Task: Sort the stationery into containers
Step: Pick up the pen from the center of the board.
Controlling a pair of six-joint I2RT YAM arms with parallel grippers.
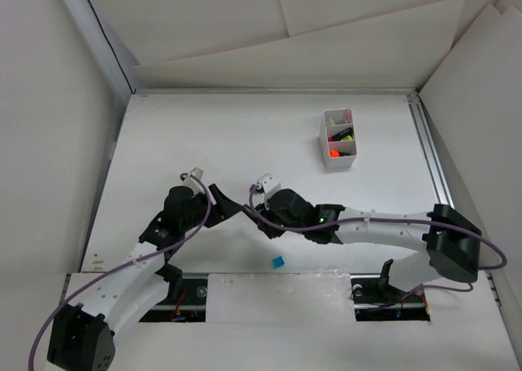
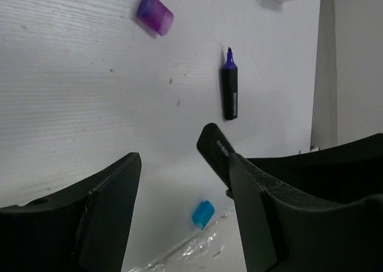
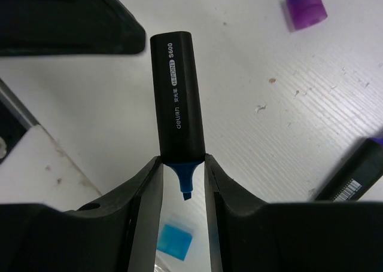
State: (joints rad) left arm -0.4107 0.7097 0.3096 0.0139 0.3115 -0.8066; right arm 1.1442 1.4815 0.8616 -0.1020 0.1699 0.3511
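White table point(image 1: 204, 134) | right fingers point(image 3: 143, 212) clamp uncapped blue-tipped black highlighter point(image 3: 178, 92) | left fingers point(image 2: 114, 194) apart, seemingly empty

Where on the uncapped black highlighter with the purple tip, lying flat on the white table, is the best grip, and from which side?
Probably mid-barrel, from straight above, fingers closing across its narrow width. The purple-tipped black highlighter lies flat on the white table with bare surface along both long sides, and that keeps clear of the exposed tip. The open left gripper is free.
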